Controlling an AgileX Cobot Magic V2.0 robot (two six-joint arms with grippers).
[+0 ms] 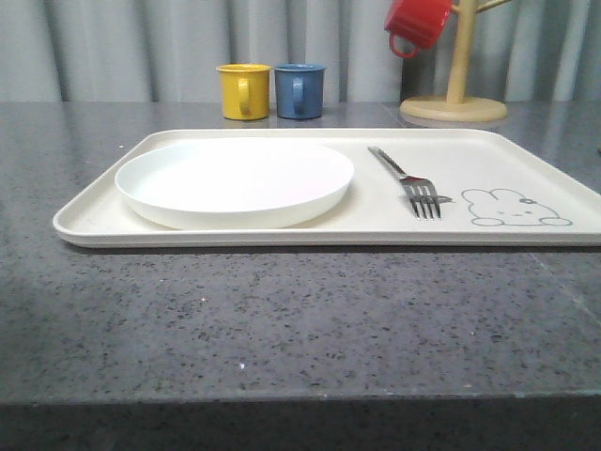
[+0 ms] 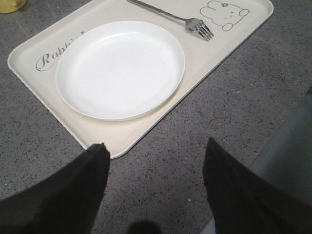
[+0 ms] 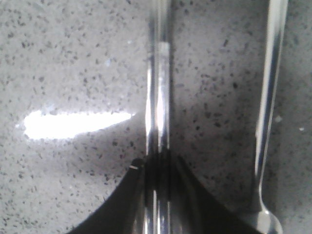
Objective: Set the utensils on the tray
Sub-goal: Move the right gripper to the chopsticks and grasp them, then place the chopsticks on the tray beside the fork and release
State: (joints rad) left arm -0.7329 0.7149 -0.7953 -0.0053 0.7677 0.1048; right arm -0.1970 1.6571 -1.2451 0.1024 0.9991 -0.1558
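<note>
Speckled grey surface [image 1: 282, 319]: right tool [image 3: 158, 163] clamped on a blurred silver utensil [image 3: 158, 97], another utensil [image 3: 268, 112] beside it; left tool [image 2: 156, 161] apart, empty. Cream tray [image 1: 94, 221] holds white plate [image 1: 235, 178] and fork [image 1: 413, 183].

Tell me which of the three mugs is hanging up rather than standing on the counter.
The red mug, hooked on the wooden mug tree at the back right. The yellow mug and the blue mug stand side by side behind the tray.
</note>
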